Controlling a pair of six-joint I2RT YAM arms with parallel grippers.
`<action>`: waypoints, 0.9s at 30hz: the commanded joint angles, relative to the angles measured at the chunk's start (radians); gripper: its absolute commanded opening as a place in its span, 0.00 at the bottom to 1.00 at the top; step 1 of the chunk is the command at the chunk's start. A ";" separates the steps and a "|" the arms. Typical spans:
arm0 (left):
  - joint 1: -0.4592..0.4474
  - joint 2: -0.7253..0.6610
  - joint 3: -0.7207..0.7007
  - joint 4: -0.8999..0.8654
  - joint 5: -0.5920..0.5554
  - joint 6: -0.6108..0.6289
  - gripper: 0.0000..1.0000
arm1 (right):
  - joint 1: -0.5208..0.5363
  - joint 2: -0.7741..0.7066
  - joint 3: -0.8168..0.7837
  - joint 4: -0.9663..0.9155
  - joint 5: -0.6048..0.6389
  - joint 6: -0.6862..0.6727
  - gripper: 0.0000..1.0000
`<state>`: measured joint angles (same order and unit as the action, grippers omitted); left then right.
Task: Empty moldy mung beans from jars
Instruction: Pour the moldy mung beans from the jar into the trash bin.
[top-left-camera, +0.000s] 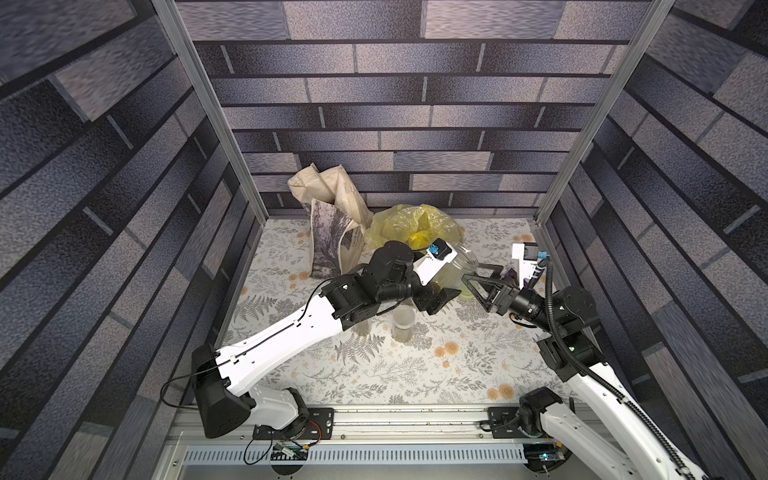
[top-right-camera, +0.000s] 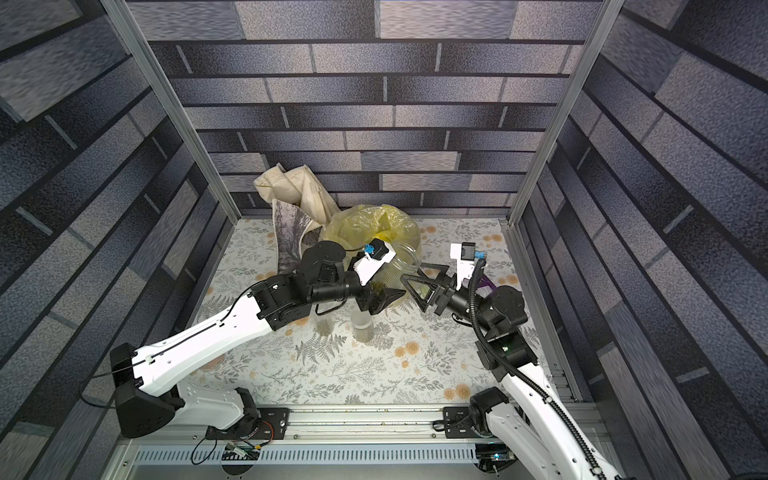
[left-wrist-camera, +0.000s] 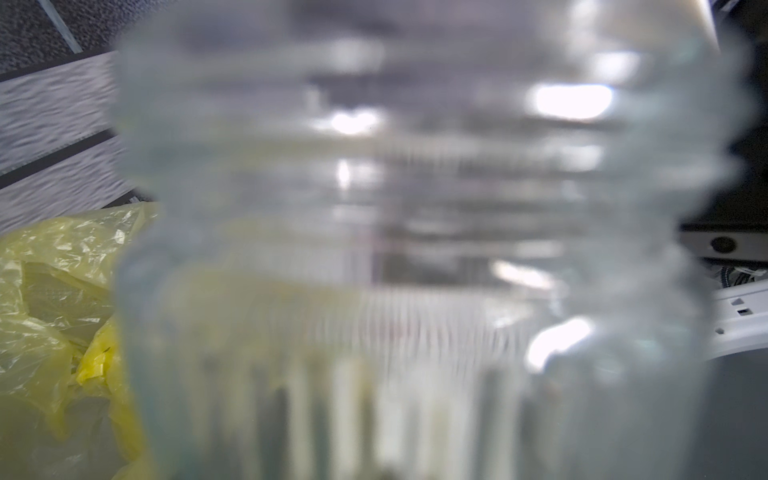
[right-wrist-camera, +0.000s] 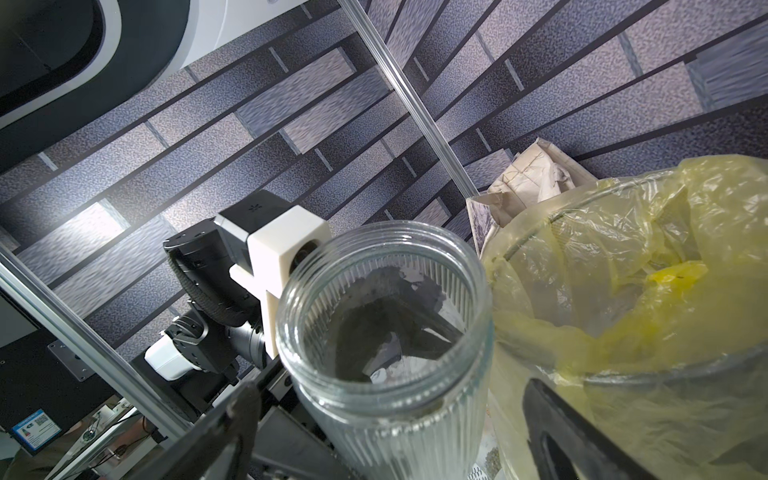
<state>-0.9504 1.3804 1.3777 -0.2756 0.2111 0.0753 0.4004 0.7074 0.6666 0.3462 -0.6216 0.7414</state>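
Jaws of the left gripper (top-left-camera: 445, 286) are closed around the lower body of the ribbed jar (top-left-camera: 456, 266), which is lidless and tilted. Its open mouth faces the right gripper (top-left-camera: 471, 272), whose jaws stand wide apart and hold nothing; their tips lie just beside the jar. A clump of mung beans (top-right-camera: 377, 286) shows in the jar's base by the left fingers. In the right wrist view the jar's rim (right-wrist-camera: 386, 245) sits just beside the bucket (right-wrist-camera: 623, 374), which is lined with a yellow bag (top-left-camera: 415, 226). Nearer the arms' bases, one slim jar (top-left-camera: 404, 324) stands upright on the floral tablecloth (top-left-camera: 374, 374), lid on. A second slim jar (top-left-camera: 363, 328) is partly hidden under the left arm. The cloth tote (top-left-camera: 332, 232) stands beside the bucket against the back wall.
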 joint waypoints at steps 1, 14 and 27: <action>-0.014 0.008 0.073 0.044 -0.007 0.029 0.72 | 0.008 -0.005 0.027 -0.049 0.031 -0.044 0.99; -0.064 0.087 0.151 0.022 -0.019 0.054 0.72 | 0.021 0.055 0.030 -0.026 0.088 -0.056 0.97; -0.099 0.133 0.176 0.053 -0.039 0.052 0.74 | 0.020 0.071 -0.008 0.016 0.183 -0.011 0.60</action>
<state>-1.0187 1.5162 1.5051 -0.3061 0.1444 0.0929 0.4213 0.7654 0.6693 0.3401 -0.5014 0.6666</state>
